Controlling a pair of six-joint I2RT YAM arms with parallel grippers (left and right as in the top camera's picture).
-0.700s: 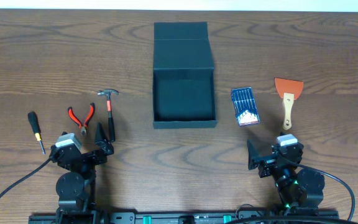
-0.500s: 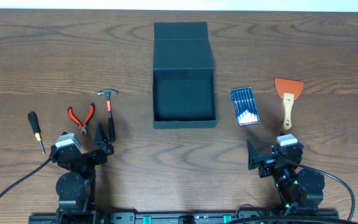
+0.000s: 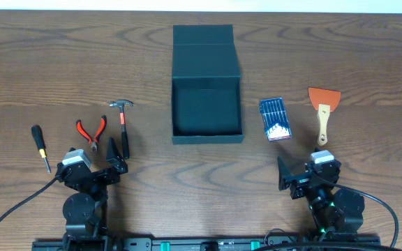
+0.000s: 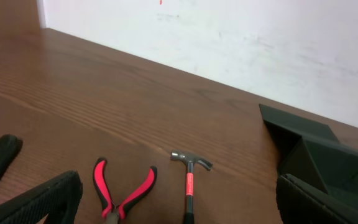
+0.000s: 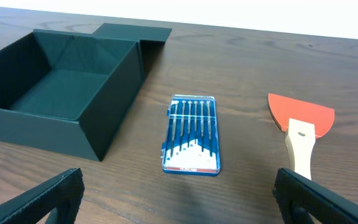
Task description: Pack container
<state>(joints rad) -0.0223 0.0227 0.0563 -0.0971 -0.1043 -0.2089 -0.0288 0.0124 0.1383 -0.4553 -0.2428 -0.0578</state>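
Overhead, I see the container (image 3: pixel 206 137) in the middle of the tabletop (image 3: pixel 368 63), its lid (image 3: pixel 203 43) folded back on the far side and nothing inside it. To its left lie a hammer (image 3: pixel 123 125), pliers (image 3: pixel 91 131) and a screwdriver (image 3: pixel 41 146). To its right are a bit case (image 3: pixel 275 119) and, further out, a scraper (image 3: pixel 323 108). All five lie apart from the container and from one another, so by my reading the packing has not begun: every item is left to pick up and put in, and then presumably the lid is to be closed. Left wrist view: the left tool (image 4: pixel 179 186) is spread wide, a finger at each lower corner of the picture, and it has hold of nothing. The hammer and pliers lie just ahead, the screwdriver's handle is at the left edge, and a corner of the container is off to the right. Right wrist view: the right tool (image 5: pixel 178 180) is likewise spread wide and carries nothing. The bit case lies straight ahead, the scraper to its right and the open container to its left, floor bare.
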